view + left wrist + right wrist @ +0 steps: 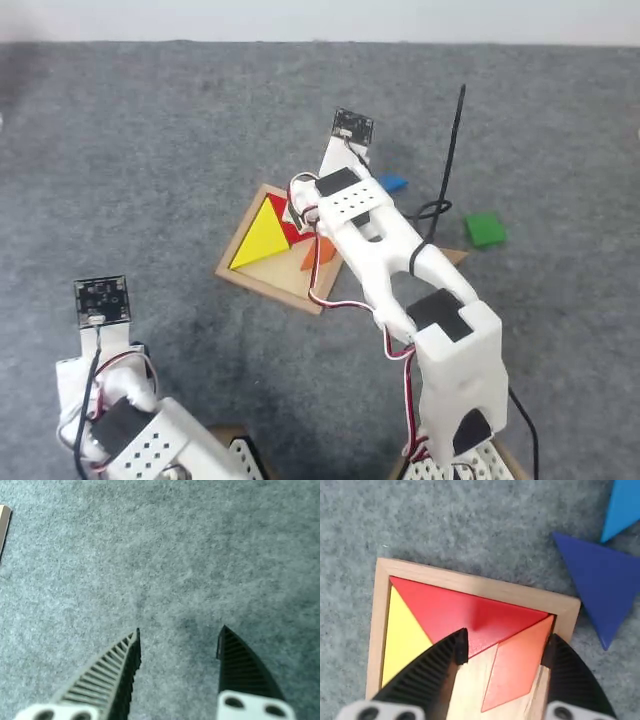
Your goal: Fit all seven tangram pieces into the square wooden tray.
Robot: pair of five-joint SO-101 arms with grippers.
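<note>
The square wooden tray (262,287) lies mid-table on grey carpet. It holds a yellow triangle (260,240), a red triangle (465,610) along its far edge, and an orange parallelogram (515,665) touching the red one. My right gripper (506,647) hangs open just above the tray, its fingers astride the orange piece. The right arm (360,215) covers part of the tray from above. A dark blue triangle (595,580) and a light blue piece (625,505) lie on the carpet outside the tray. A green square (485,229) sits farther right. My left gripper (179,640) is open over bare carpet.
The left arm (110,400) stays at the front left, well away from the tray. A black cable (450,160) rises beside the right arm. A tan wooden corner (455,256) peeks out beside that arm. A wooden edge (3,525) shows in the left wrist view.
</note>
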